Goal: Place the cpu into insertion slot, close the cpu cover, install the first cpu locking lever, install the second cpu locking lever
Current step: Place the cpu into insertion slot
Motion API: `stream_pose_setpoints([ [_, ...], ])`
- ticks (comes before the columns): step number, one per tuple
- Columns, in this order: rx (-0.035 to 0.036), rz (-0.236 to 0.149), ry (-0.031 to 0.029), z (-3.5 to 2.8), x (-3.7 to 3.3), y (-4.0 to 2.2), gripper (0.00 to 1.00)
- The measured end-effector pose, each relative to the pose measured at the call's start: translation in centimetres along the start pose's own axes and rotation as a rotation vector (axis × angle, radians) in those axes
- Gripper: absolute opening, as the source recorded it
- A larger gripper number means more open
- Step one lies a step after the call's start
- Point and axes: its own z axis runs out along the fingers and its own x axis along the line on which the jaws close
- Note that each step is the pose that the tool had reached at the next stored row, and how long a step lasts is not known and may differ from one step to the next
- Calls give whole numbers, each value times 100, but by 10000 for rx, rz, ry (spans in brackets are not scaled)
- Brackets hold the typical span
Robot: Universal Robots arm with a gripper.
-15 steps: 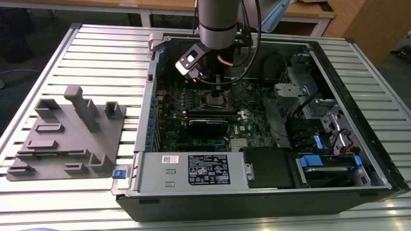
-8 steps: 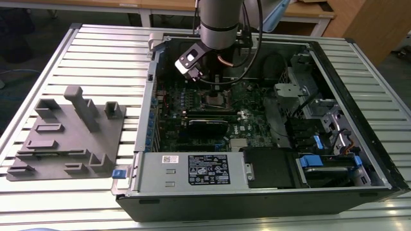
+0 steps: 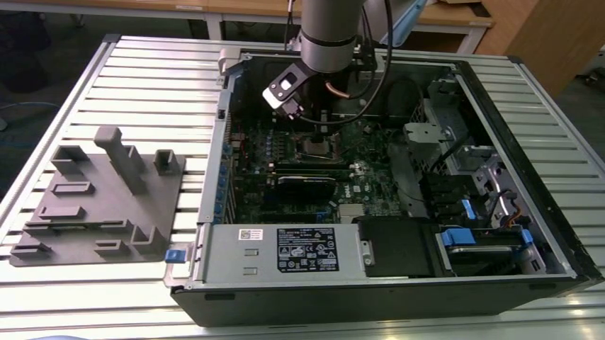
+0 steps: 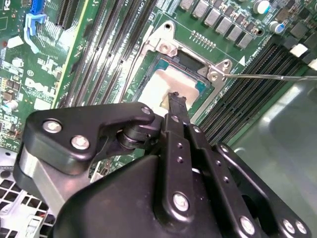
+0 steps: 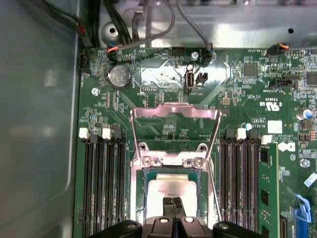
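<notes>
The cpu (image 5: 171, 187) lies flat in the insertion slot (image 5: 148, 191) on the green motherboard, its pale metal top showing in both wrist views (image 4: 161, 84). The cpu cover (image 5: 176, 112) is swung open beyond the slot, away from the cpu. A thin locking lever (image 4: 267, 76) sticks out unlatched beside the slot (image 5: 213, 186). My gripper (image 4: 174, 97) hangs just over the cpu's near edge with its fingers (image 5: 172, 203) pressed together and nothing between them. In the exterior view the arm reaches down into the open case above the slot (image 3: 313, 145).
Black memory slots (image 5: 99, 183) flank the slot on both sides (image 5: 242, 178). Cables (image 5: 148, 29) run along the case wall beyond the board. A silver-grey power supply (image 3: 302, 249) and drive bays (image 3: 472, 212) fill the case's near side. A grey fixture (image 3: 99, 198) sits on the table at the exterior view's left.
</notes>
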Motion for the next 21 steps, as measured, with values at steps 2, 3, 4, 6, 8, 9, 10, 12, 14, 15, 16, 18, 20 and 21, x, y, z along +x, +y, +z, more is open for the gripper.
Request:
stream_pose_setpoints([
  [2, 1, -1, 0, 0, 0, 1, 11],
  [3, 1, -1, -1, -1, 0, 1, 11],
  [4, 3, -1, -4, -6, 0, 2, 11],
  [6, 1, -1, -1, -19, 1, 2, 11],
  [8, -1, -1, 3, -17, 1, 2, 11],
  [9, -1, -1, 1, -14, 1, 2, 11],
  [10, 1, -2, 0, -13, 0, 2, 11],
  [12, 3, -2, -3, -13, 0, 1, 11],
  [14, 1, -1, -1, -11, 0, 1, 11],
  [15, 11, -1, -1, -11, 0, 1, 11],
  [16, 82, 1, 4, -8, 1, 3, 11],
  [18, 99, 3, 0, -10, 1, 2, 11],
  [20, 105, 1, -1, -10, 1, 2, 11],
  [21, 107, 2, -2, -10, 0, 2, 11],
])
